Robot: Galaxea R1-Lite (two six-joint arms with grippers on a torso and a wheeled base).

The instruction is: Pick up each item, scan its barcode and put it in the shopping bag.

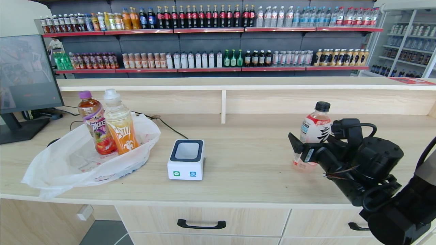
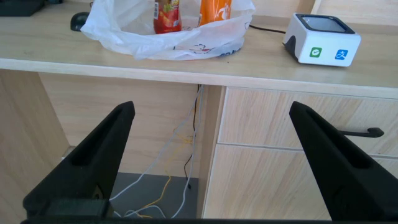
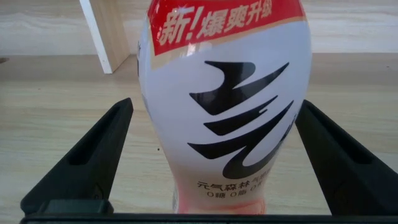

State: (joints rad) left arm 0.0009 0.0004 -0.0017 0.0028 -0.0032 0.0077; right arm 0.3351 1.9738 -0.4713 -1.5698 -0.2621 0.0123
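The white bottle with the black cap (image 1: 315,127) stands upright on the right side of the desk (image 1: 245,163), well apart from the scanner (image 1: 186,159) at the middle. It is the one item left outside the shopping bag (image 1: 68,163), so it is the next to be picked up.

The right end effector (image 3: 217,115) straddles the lower body of this bottle. Its fingers are spread, with a gap showing on each side, so it looks lined up for a grasp rather than clamped on. Whether either pad touches the label is hard to tell.

On the left, the bag lies slumped open on the desk, with a purple-capped bottle (image 1: 95,126) and an orange drink bottle (image 1: 121,126) standing in it, just beside each other. They have probably been scanned already.

The left end effector (image 2: 211,109) hangs below the near edge of the desk, in front of the drawers. Its fingers are apart and empty, out of the way of the right arm's path to the scanner.
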